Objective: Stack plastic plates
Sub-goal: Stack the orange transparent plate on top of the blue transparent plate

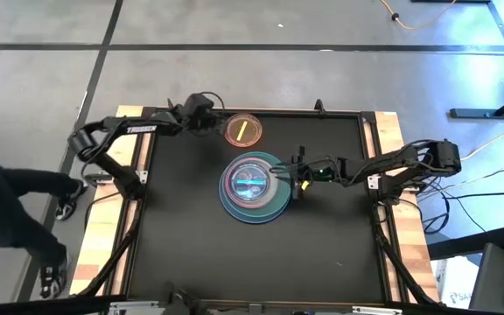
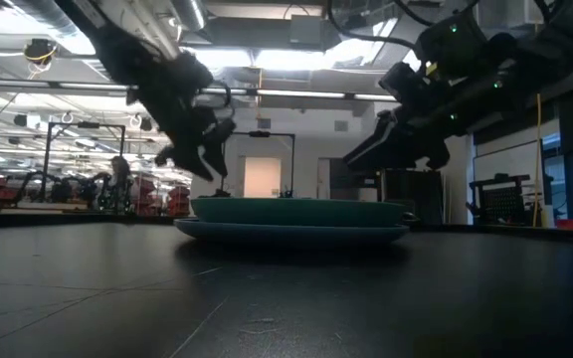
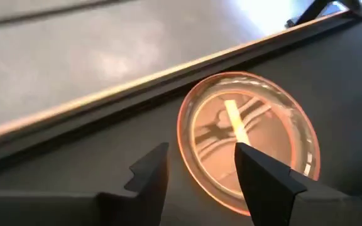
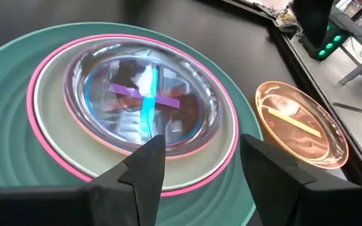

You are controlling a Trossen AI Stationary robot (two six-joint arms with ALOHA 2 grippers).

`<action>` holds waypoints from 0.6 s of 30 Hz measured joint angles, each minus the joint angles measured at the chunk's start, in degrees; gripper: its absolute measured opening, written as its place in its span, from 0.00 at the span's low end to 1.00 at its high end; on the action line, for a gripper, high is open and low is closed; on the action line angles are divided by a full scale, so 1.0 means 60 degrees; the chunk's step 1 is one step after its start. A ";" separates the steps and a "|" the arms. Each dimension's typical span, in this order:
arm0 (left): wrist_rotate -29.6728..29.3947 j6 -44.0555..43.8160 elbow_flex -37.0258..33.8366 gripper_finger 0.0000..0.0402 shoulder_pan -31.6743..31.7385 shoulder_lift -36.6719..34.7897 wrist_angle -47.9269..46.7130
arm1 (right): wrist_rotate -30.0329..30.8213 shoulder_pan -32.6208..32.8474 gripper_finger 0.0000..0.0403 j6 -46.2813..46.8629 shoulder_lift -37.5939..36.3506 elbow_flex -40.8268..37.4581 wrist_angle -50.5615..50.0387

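Note:
A stack of plates (image 1: 254,186) sits mid-table: light-blue and teal large ones at the bottom, then hot-pink and white, with small translucent plates (image 4: 144,100) on top. A lone small orange translucent plate (image 1: 243,129) with a bright stripe lies flat near the far edge. My left gripper (image 3: 198,164) hovers open just left of the orange plate (image 3: 250,138), one finger over its rim. My right gripper (image 4: 197,162) is open above the stack's right edge, touching nothing that I can see.
The black tabletop has a raised wooden frame (image 1: 138,149) along its left, right and far edges. A person's dark leg and shoes (image 1: 24,210) are on the floor to the left. Bare table lies on the near side of the stack.

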 joint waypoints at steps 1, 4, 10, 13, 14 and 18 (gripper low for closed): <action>0.0167 -0.0141 0.0005 0.43 0.0121 0.0270 0.0144 | -0.0002 -0.0005 0.49 -0.0004 0.0000 0.0000 -0.0030; 0.0708 -0.0410 0.0061 0.43 0.0432 0.1059 0.0361 | -0.0005 -0.0001 0.49 -0.0004 0.0000 0.0000 -0.0030; 0.1371 -0.0705 0.0495 0.43 0.0784 0.2350 0.0474 | -0.0094 0.0010 0.49 0.0149 0.0004 0.0000 -0.0154; 0.1713 -0.0870 0.0713 0.43 0.0806 0.2839 0.0668 | -0.0174 0.0013 0.49 0.0149 0.0006 0.0000 -0.0151; 0.1871 -0.0895 0.0802 0.43 0.0801 0.2988 0.0758 | -0.0174 0.0013 0.49 0.0149 0.0005 0.0000 -0.0147; 0.2197 -0.0905 0.1078 0.43 0.0753 0.3274 0.0769 | -0.0171 0.0013 0.49 0.0149 0.0007 0.0000 -0.0139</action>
